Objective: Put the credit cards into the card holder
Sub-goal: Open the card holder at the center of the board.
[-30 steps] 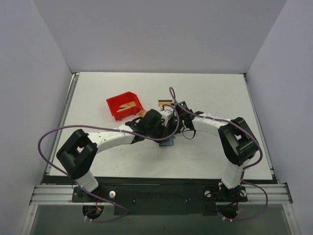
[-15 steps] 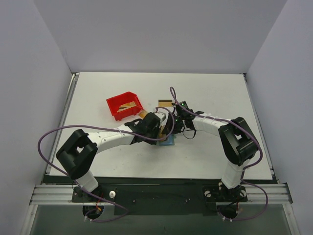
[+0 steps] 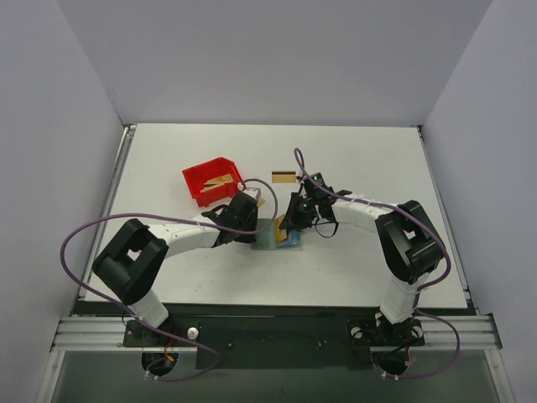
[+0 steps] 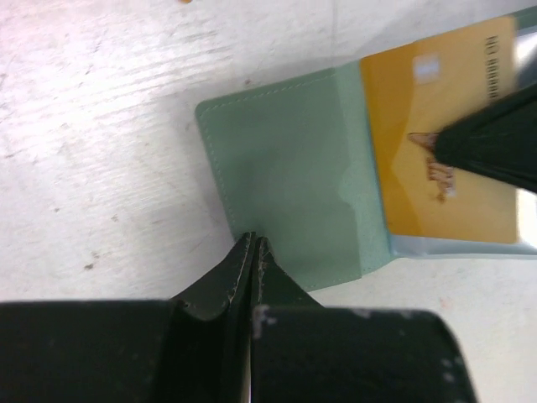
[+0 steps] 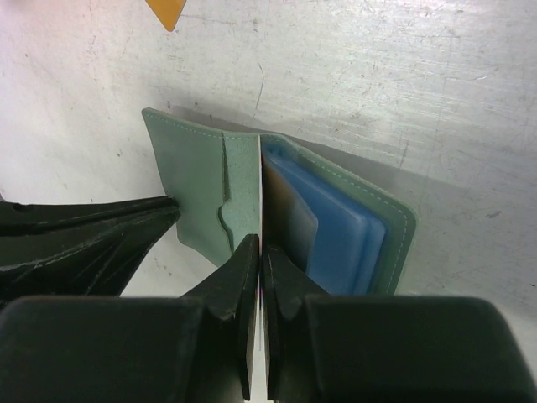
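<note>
The right gripper is clenched on 1 credit card, held on edge over the fold of the open card holder, just beside its blue pockets but not yet slid in. The left gripper is closed, its tips on the green flap's edge, apparently pinning it flat. The holder lies near the middle of the worktop. Left to do, I judge: seat this card, then fetch a loose card lying toward the far edge and the spare cards in the red bin.
</note>
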You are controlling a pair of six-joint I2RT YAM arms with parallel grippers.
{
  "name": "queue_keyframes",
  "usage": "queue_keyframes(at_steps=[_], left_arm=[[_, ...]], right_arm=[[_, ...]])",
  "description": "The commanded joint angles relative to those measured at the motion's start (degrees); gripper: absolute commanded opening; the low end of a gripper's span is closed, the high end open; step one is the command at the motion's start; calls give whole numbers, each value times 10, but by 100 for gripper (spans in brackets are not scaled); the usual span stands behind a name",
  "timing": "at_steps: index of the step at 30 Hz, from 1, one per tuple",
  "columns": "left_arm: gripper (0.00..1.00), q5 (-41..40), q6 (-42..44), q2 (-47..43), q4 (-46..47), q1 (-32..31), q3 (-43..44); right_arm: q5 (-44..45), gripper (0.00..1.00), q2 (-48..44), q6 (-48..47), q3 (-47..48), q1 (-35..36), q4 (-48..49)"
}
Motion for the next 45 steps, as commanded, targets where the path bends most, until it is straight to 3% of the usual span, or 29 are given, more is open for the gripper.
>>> queue_keyframes(at_steps=[1, 24, 45], left_arm=[[0, 42, -17, -5, 80, 0, 11], [0, 132, -53, 70, 204, -2, -19], [0, 129, -52, 95, 196, -2, -7]], right_arm=[[-12, 0, 2, -4, -7, -5, -3], [-32, 0, -15, 8, -10, -13, 13], [-62, 0, -119, 7, -62, -79, -8]])
